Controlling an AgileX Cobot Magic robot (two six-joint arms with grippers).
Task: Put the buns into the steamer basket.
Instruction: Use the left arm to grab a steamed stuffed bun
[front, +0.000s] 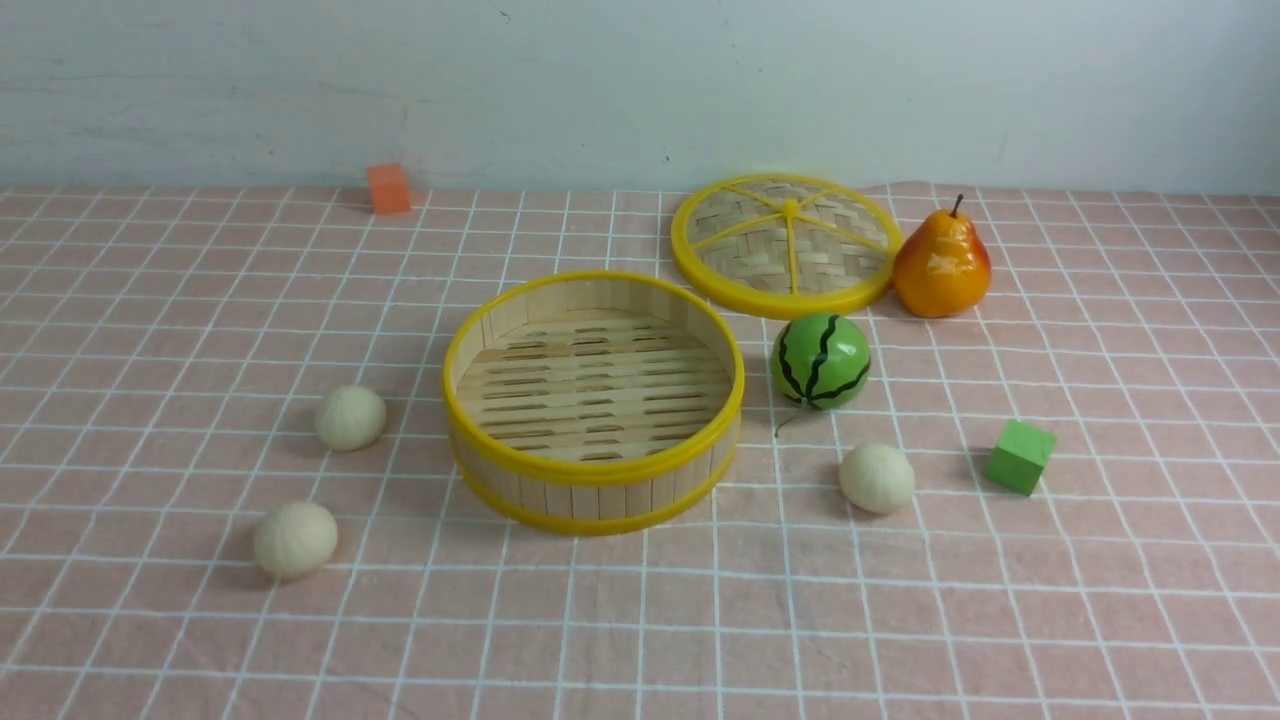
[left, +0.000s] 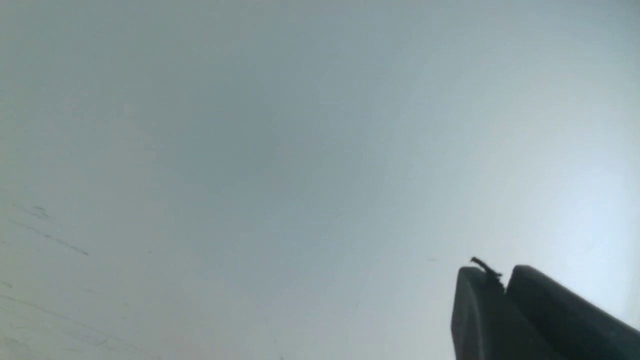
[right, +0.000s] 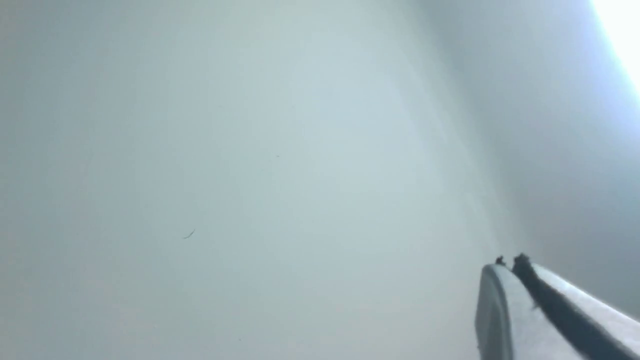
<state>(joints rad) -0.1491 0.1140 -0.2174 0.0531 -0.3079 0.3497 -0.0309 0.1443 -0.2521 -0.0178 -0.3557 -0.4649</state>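
The steamer basket (front: 520, 462) stands empty in the middle of the pink checked cloth. Three cream-white buns lie around it: one (front: 350, 417) close to its left, one (front: 295, 540) nearer me on the left, one (front: 876, 478) to its right. Neither arm shows in the front view. My left gripper (left: 500, 280) shows only in the left wrist view, its jaws pressed together and empty, facing a plain grey wall. My right gripper (right: 510, 267) shows only in the right wrist view, jaws together and empty, facing the same plain wall.
A green striped watermelon ball (front: 820, 361) sits just right of the basket. The flat woven lid (front: 785, 243) and an orange pear (front: 941, 263) lie behind it. A green cube (front: 1019, 456) is at the right, an orange cube (front: 388, 188) by the back wall.
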